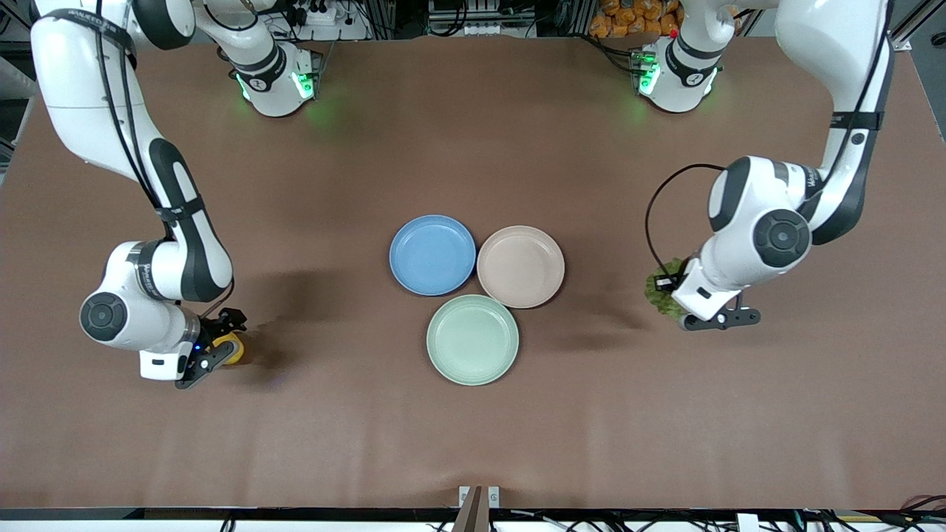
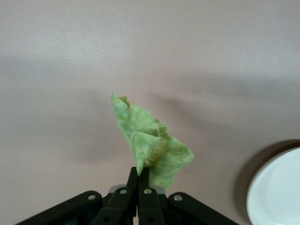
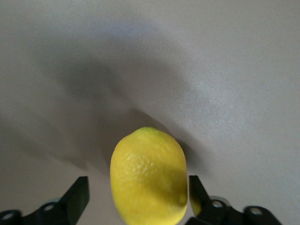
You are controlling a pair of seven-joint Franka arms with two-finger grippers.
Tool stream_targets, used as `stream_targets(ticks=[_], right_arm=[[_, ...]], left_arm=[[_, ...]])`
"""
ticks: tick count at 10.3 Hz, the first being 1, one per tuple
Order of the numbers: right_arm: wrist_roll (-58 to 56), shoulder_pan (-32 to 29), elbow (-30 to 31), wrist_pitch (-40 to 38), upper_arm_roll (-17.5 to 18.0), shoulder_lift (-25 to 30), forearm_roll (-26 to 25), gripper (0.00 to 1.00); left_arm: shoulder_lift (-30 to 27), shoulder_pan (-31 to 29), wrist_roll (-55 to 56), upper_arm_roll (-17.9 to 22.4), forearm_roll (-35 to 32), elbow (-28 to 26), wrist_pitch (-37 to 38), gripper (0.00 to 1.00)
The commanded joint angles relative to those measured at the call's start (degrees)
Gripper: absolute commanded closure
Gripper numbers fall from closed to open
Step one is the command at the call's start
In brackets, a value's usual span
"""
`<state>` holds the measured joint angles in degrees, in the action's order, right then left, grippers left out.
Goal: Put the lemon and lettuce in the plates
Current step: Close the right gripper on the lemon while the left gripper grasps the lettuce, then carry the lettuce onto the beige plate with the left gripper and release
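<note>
**Mia:** How many plates were on the bench (image 1: 473, 133)?

**Tom:** Three. One blue plate (image 1: 432, 255), one pink plate (image 1: 521, 266) and one green plate (image 1: 473, 340). They sat close together in the middle, with the green plate nearest the front camera. All three had nothing on them.

**Mia:** And the food?

**Tom:** One lemon (image 1: 233, 347) and one lettuce leaf (image 1: 659, 290). There were two arms, too, one for each.

**Mia:** Where was the lemon?

**Tom:** Toward the right arm's end of the bench, well apart from the plates. The right gripper (image 1: 214, 346) was down around it. In the right wrist view the lemon (image 3: 148, 177) sat in the space between the two jaws, which were still wide open.

**Mia:** And the lettuce?

**Tom:** Toward the left arm's end, also well apart from the plates. The left gripper (image 1: 691, 299) had it. The front view showed only a bit of green sticking out beside the arm. The left wrist view showed the whole lettuce (image 2: 150, 143), a crinkly leaf standing up from jaws pinched tight on its bottom edge. That view also caught the edge of a pale plate (image 2: 276, 192) in one corner.

**Mia:** Could you read any words?

**Tom:** Each arm had small lettering on it, but it was too tiny to read.
</note>
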<state>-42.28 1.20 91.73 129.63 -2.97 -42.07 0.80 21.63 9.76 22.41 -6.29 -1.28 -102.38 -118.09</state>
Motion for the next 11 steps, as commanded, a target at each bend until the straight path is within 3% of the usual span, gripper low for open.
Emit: stream_targets(ticks=[1, 2, 3, 5, 8, 11], right_arm=[[-0.8, -0.7, -2.0, -0.1, 0.4, -2.1, -1.0, 0.59], [-1.0, -1.0, -2.0, 0.5, 0.4, -2.2, -0.8, 0.83], [-0.3, -0.8, -2.1, 0.5, 0.4, -2.1, -0.5, 1.0], [1.1, -0.1, -2.3, -1.2, 0.4, -0.9, 0.3, 1.0], [6.3, 2.0, -1.9, -9.9, 0.6, 2.1, 0.2, 1.0], [16.2, 6.6, -1.7, -16.0, 0.6, 4.6, 0.2, 1.0]], left_arm=[[0.5, 0.1, 7.2, -3.4, -0.8, 2.8, 2.9, 1.0], [0.8, 0.2, 11.7, -5.8, -0.8, 3.2, 2.9, 1.0], [1.2, 1.1, 16.6, -8.2, -0.9, 3.4, 2.9, 1.0], [3.7, 6.6, 26.2, -8.9, -1.5, 5.5, 2.9, 1.0], [8.5, 13.7, 35.7, -8.7, -1.6, 7.8, 2.0, 1.0], [13.8, 16.1, 39.2, -8.2, -1.7, 10.5, 0.5, 1.0]])
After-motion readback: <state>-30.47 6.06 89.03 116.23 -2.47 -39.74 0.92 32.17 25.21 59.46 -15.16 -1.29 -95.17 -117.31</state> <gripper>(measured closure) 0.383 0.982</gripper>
